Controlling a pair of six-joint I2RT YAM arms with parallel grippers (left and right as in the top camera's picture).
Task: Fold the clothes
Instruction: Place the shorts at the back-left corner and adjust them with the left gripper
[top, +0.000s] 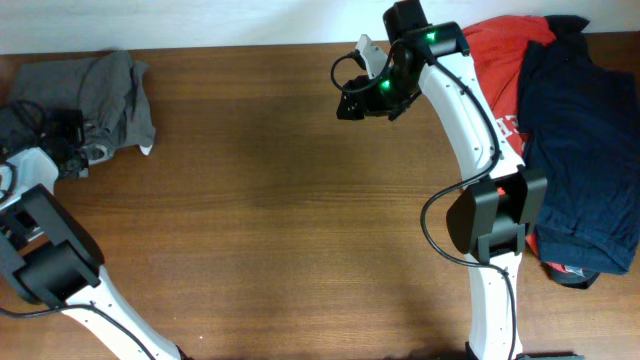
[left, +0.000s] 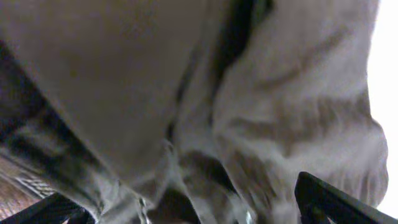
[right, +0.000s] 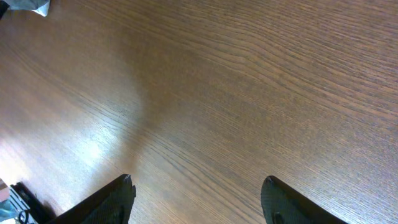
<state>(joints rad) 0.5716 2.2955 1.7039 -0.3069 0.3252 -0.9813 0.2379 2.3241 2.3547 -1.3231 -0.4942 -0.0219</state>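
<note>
The grey-khaki shorts (top: 100, 90) lie crumpled at the far left back corner of the wooden table (top: 280, 200). My left gripper (top: 72, 150) is at their front left edge. In the left wrist view the wrinkled cloth of the shorts (left: 186, 93) fills the frame, and the left gripper's fingers (left: 186, 208) stand wide apart with cloth between them. My right gripper (top: 350, 100) is open and empty above bare wood at the back middle. In the right wrist view its fingers (right: 196, 186) are spread over the table, and a scrap of the shorts (right: 25, 5) shows at the top left.
A red printed T-shirt (top: 495, 50) and a dark navy garment (top: 585, 140) are piled at the right edge, behind the right arm's base (top: 495, 220). The table's back edge meets a white wall.
</note>
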